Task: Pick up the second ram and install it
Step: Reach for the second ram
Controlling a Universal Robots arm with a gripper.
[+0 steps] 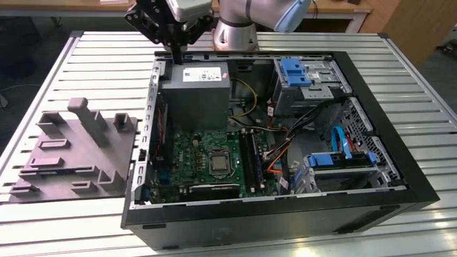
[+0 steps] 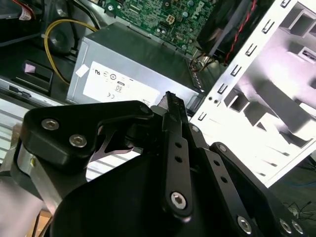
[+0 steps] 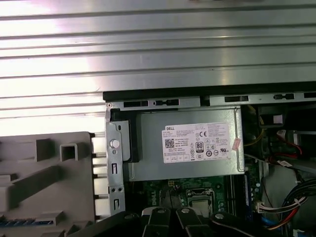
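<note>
My claw [image 1: 177, 58] hangs over the power supply [image 1: 196, 91], fingers pressed together, nothing visibly between them. The second ram [image 3: 27, 223] looks to be lying in the grey tray [image 1: 71, 176] beside the case.

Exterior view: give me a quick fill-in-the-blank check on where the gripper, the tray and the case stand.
1. The gripper hangs nearest the grey, white-labelled ______ at the case's far end.
2. The grey fixture tray lies on the table to the exterior view's ______ of the case.
3. The drive bay latch is coloured ______.

Missing words: power supply; left; blue.
</note>
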